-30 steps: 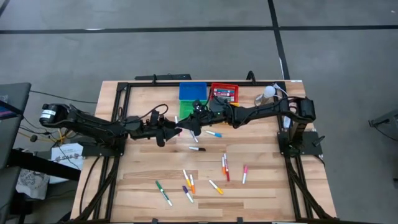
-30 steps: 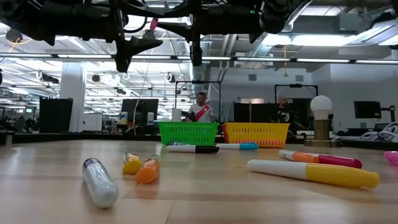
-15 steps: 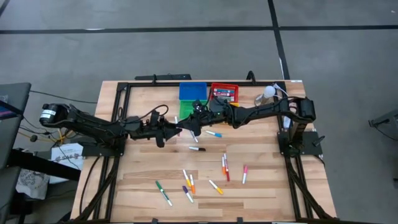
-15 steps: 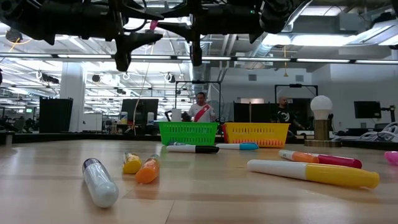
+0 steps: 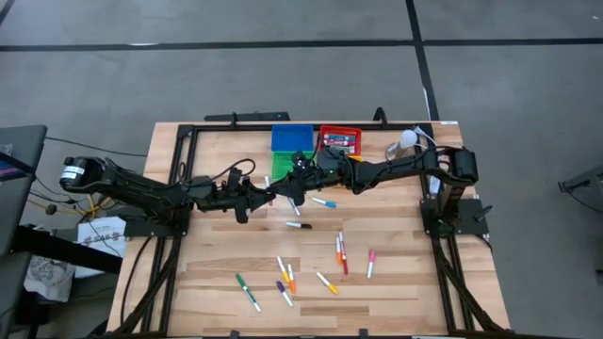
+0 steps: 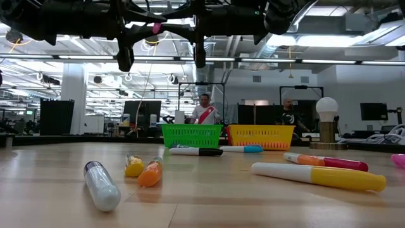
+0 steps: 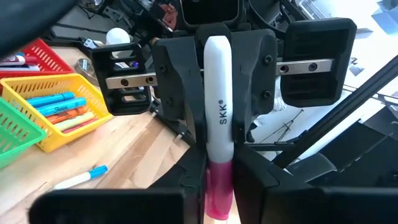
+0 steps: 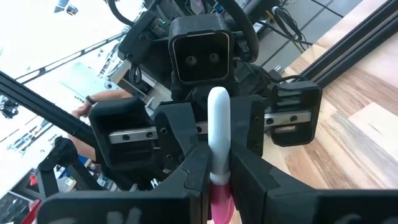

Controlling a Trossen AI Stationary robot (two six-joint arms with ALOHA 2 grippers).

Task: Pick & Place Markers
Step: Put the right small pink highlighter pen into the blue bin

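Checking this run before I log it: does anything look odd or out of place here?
One thing: the left end effector and right end effector both clamp the same pink-capped marker in mid-air, facing each other. It looks like a handover rather than a fault.

Grey floor (image 5: 283, 75), ceiling strip lights (image 6: 329, 60), dark monitors (image 6: 142, 114)

Wooden table (image 5: 396, 282) carries scattered markers (image 5: 341, 252) (assorted caps) and coloured bins (image 5: 291, 137).

markers (image 6: 319, 175) scattered on table (image 6: 209, 202) | green bin (image 6: 192, 135) beside yellow bin (image 6: 261, 136)
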